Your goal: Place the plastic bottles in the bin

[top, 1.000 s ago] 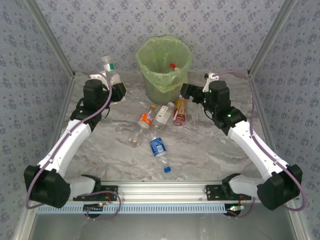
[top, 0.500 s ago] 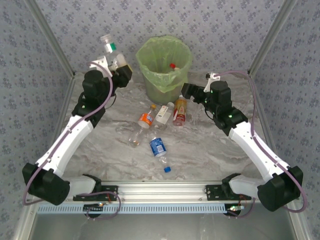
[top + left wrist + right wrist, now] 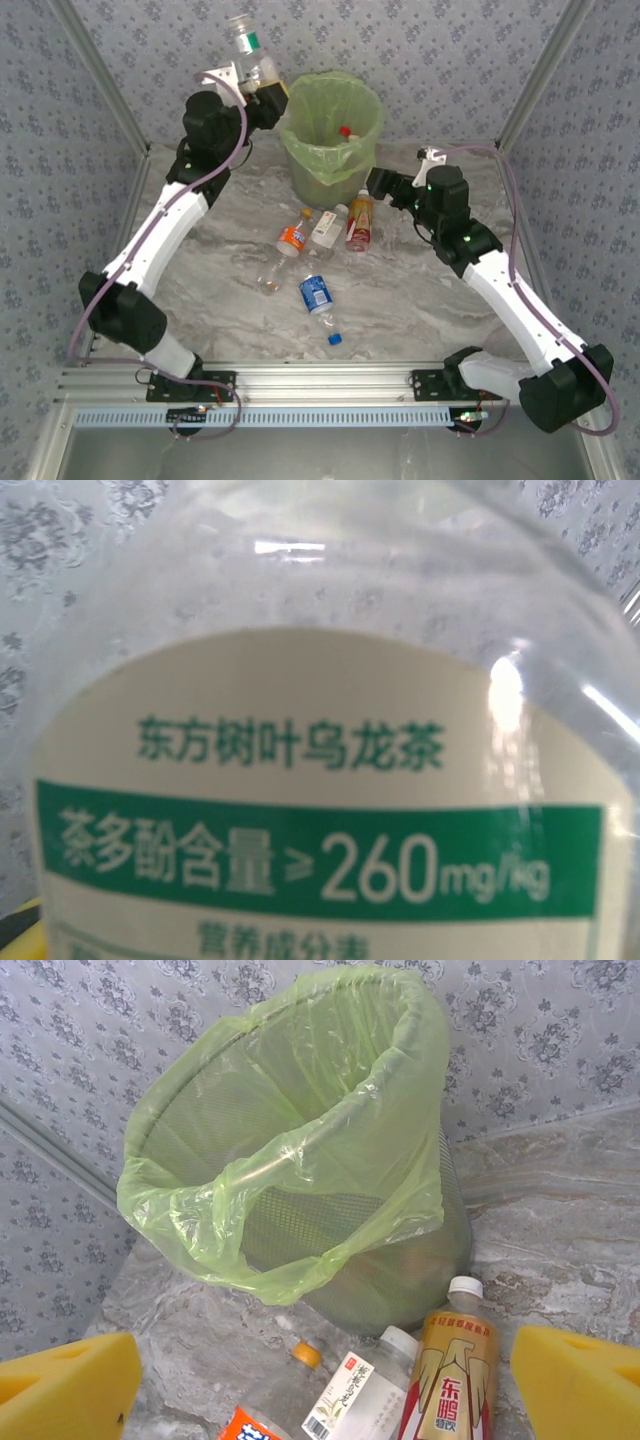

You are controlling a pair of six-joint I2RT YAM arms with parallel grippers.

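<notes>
Currently the task is partly complete, with one transfer in progress. The left gripper (image 3: pixel 263 82) is raised high and closed narrowly on a green-labelled tea bottle (image 3: pixel 246 42). The bottle stands roughly upright above the gripper, just beside the left of the bin (image 3: pixel 310 150) rim and, as far as the top view allows a judgement, not yet over the opening. In the left wrist view its label (image 3: pixel 320 860) sits close against the lens.

The right gripper (image 3: pixel 372 183) is spread wide and holds nothing. It hangs near the right side of the bin, pointing towards the bin wall (image 3: pixel 290 1140) and the bottles at its foot.

Done: at least one bottle is already in the bin, a red-capped bottle (image 3: pixel 345 133) showing inside the liner. Anything deeper cannot be made out.

Left to do: release the held bottle, then clear the surface (image 3: pixel 420 300).

Count of bottles on the surface (four):
- one orange-labelled bottle (image 3: pixel 292 237)
- one white-labelled bottle (image 3: pixel 325 228), just beside it
- one red-and-gold-labelled bottle (image 3: pixel 359 222), nearest the bin base
- one blue-labelled bottle (image 3: pixel 318 295), nearest the arm bases

Totals: one bin, two grippers, six bottles visible – one held, one binned, four lying loose. By this count the job is judged well short of halfway.
</notes>
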